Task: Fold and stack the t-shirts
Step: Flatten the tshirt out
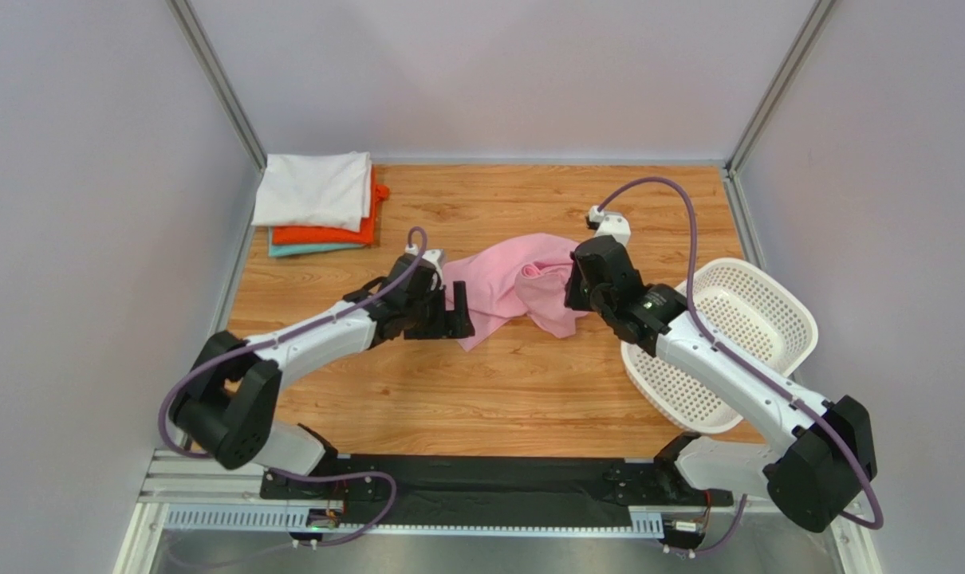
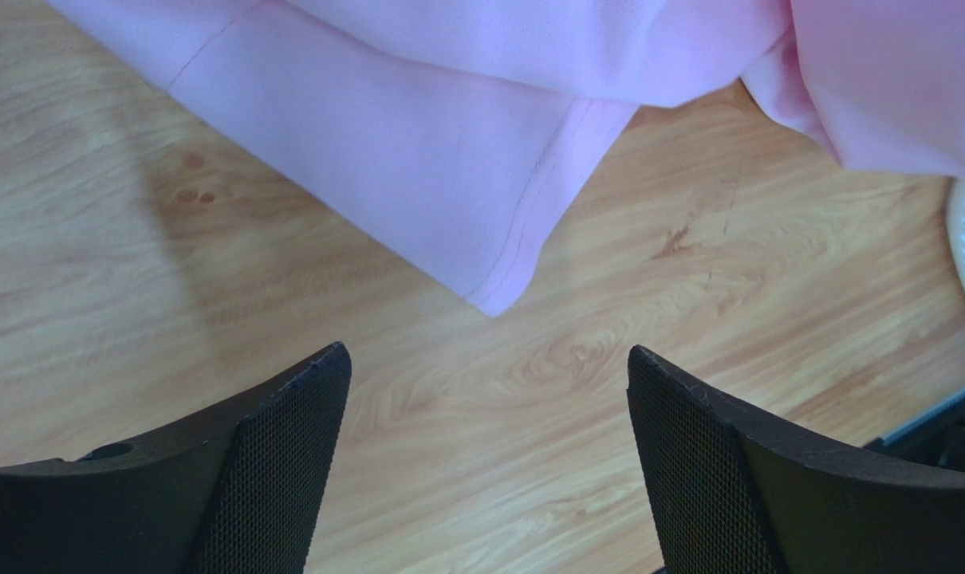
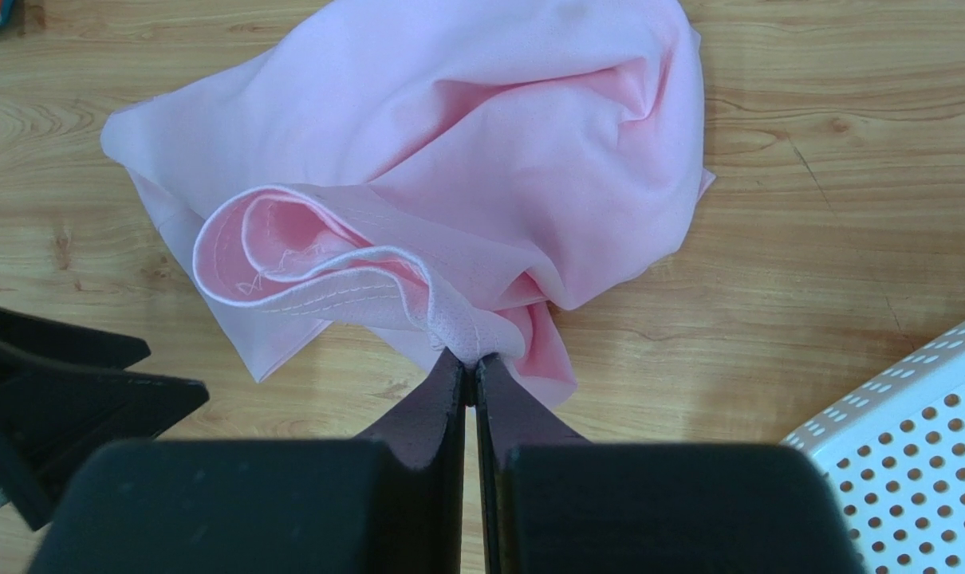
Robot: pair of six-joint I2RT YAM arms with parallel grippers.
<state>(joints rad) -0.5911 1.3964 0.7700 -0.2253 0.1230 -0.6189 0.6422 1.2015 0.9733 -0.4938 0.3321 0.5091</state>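
A crumpled light pink t-shirt (image 1: 517,287) lies mid-table, and the right wrist view shows it bunched (image 3: 451,156). My right gripper (image 3: 469,359) is shut on a hemmed fold of its near edge. My left gripper (image 2: 487,383) is open over bare wood, just short of a hemmed corner of the pink t-shirt (image 2: 475,179); from above that left gripper (image 1: 457,321) sits at the shirt's left edge. At the back left is a stack of folded t-shirts: white (image 1: 316,189) on top, orange-red (image 1: 332,233) below, teal (image 1: 302,250) at the bottom.
A white perforated plastic basket (image 1: 739,347) stands at the right, under my right arm; its rim also shows in both wrist views, the basket (image 3: 919,443) close by the right gripper. The wooden table (image 1: 499,395) is walled on three sides.
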